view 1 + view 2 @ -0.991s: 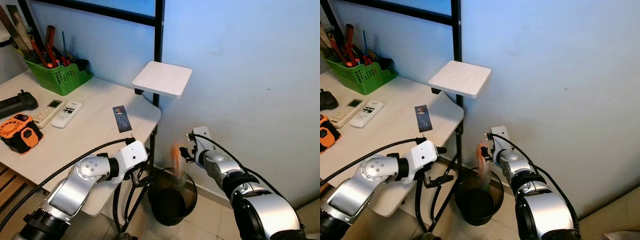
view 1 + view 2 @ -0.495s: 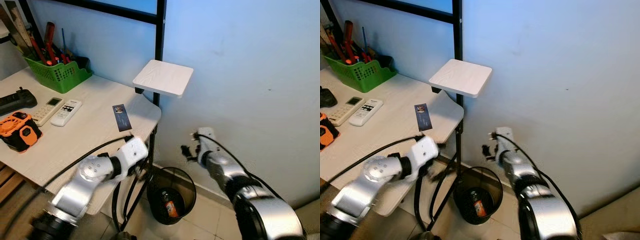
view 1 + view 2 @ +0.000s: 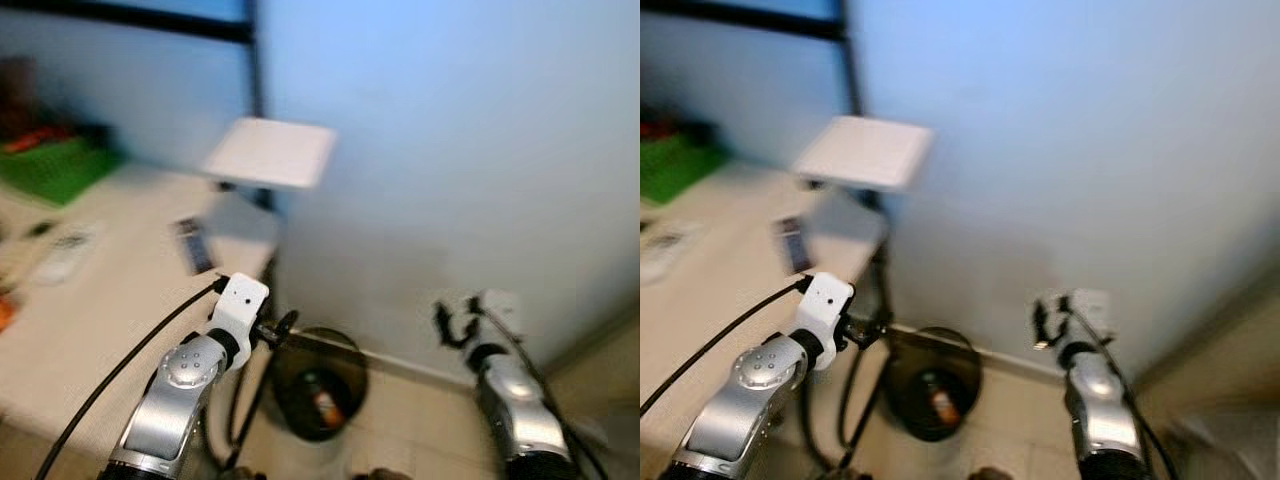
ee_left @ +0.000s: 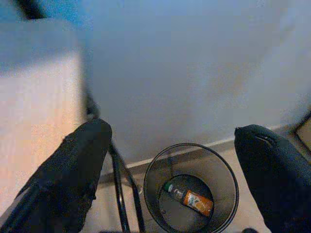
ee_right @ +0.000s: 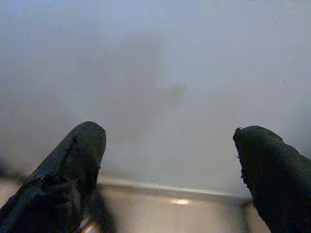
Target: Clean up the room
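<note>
One bottle (image 4: 188, 196) with an orange label lying inside the black wire bin (image 4: 228, 179) on the tiled floor, beside the white desk (image 3: 110, 300) and against the pale blue wall (image 3: 450, 150). Left gripper (image 4: 175, 160) above the bin, fingers spread wide, holding nothing. Right gripper (image 5: 170, 160) raised near the wall, fingers likewise spread apart and empty. Head views blurred.

Both head views are smeared; items on the desk (image 3: 120, 290) are unreadable.
</note>
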